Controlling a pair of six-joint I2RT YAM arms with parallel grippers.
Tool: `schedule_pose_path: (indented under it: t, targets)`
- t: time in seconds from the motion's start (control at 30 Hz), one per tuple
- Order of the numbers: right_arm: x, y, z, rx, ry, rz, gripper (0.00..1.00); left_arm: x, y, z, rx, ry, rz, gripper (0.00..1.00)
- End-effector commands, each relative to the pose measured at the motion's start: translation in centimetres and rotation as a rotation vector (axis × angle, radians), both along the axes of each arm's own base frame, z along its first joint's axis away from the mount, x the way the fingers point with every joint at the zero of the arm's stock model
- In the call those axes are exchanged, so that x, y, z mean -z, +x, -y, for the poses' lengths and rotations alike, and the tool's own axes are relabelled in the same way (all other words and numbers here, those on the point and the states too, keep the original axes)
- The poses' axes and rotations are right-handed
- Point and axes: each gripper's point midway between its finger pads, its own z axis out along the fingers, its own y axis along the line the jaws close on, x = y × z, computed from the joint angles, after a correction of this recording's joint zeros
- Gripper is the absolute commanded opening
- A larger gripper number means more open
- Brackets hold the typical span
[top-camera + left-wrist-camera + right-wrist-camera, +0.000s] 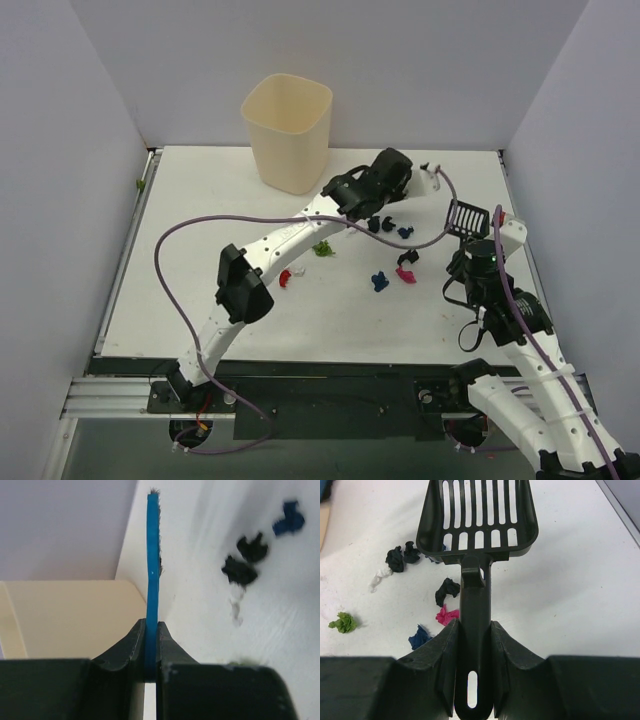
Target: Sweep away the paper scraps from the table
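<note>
Since the paper scraps [380, 281] are what we must clear, we start there. They lie loosely scattered on the white surface [200, 300], right of its middle. A green one [322, 248] and a red one [285, 277] sit furthest left, a magenta one [406, 274] is to the right, and the dark ones are bunched under the left arm.

The left gripper [152, 635] hangs high above that bunch. Its jaws are pressed tight on the flat handle of a blue brush [153, 555], which we see edge-on with the bristles pointing away. The bristles do not touch the surface.

To the right, the right gripper [475, 630] is clamped around the long handle of a black slotted scoop [479, 520]. The scoop's mouth faces away from the scraps, most of which lie beside or behind its rear wall. A cream bin [290, 130] stands at the far edge, well apart from the scraps.

We see several ways this could go wrong:
- A brisk stroke of the brush could flick the light wads outward, spreading them instead of gathering them.
- With the scoop turned as it is, anything swept right would hit its back wall, not its mouth.
- The slots look wide enough for the smallest scraps to drop through during a lift.
</note>
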Motion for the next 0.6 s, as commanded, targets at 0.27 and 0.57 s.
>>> schedule_pose_path:
  t: [0.27, 0.57]
  targets:
    - [-0.8, -0.9, 2.1, 0.144, 0.026, 0.053, 0.00, -5.4, -0.6, 5.4, -0.371, -0.919, -0.443, 0.00]
    - [0.0, -1.4, 2.5, 0.167, 0.041, 0.078, 0.00, -5.1, -2.3, 9.9, -0.355, -1.218, -0.906, 0.00]
